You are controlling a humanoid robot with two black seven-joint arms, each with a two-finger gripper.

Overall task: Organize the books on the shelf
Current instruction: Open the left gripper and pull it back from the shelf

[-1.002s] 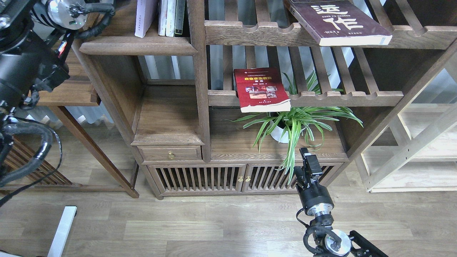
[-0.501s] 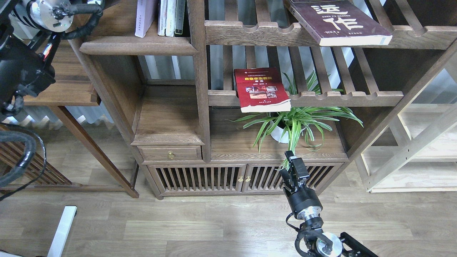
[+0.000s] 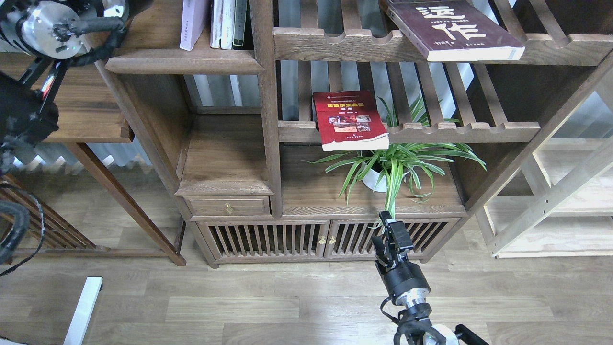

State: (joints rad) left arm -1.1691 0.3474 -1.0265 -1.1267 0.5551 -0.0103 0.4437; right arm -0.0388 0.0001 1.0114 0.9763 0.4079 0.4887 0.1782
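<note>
Head view. The solid dark-brown wooden plank shelf with a thick rounded front lip (image 3: 184, 61) sits at the upper left of the cabinet. A plain pale lavender-white paperback (image 3: 192, 23) stands on it, leaning slightly, just beside a few other upright book spines (image 3: 230, 21) at the compartment's right wall.

The dark maroon paperback with large white Chinese characters (image 3: 450, 28) lies flat on the upper slatted rack with a scalloped front rail (image 3: 335, 44), its near edge overhanging the rail. The red paperback with a yellow title and small photos (image 3: 349, 120) lies flat on the lower slatted rack (image 3: 455, 132), also overhanging the front rail, directly above a green spider plant in a white pot (image 3: 390, 165).

The right hand (image 3: 390, 235) hangs low in front of the cabinet's slatted doors (image 3: 268, 239), below the plant and well apart from every book. It holds nothing; seen dark and end-on, its opening cannot be told.

The left arm (image 3: 28, 105) enters at the upper left edge; its hand is out of frame.
</note>
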